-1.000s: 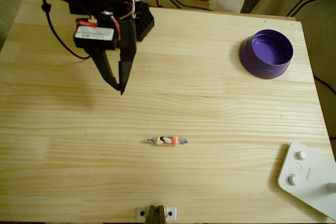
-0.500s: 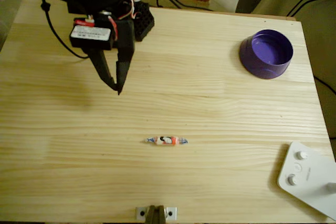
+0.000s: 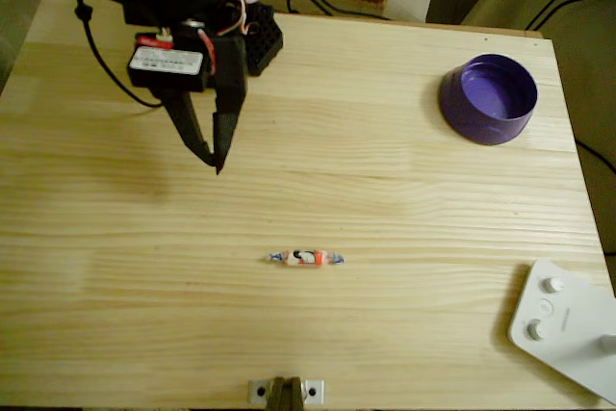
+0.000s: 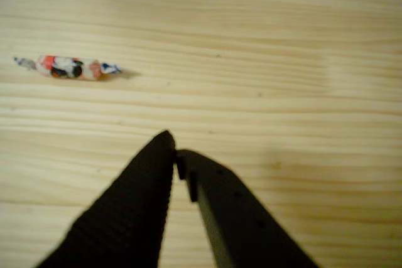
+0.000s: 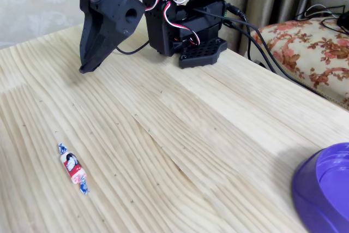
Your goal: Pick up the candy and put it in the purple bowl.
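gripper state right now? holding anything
Gripper: closed, fingertips touching, holding nothing. The candy lies apart from it on the table.

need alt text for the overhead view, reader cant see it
A black robot gripper, jaws shut, hangs over the upper left of a wooden table; a small wrapped candy lies mid-table, and a purple bowl sits upper right.

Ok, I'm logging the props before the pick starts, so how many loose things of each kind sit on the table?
Candy: 1
Purple bowl: 1
White device with round knobs: 1
Total: 3
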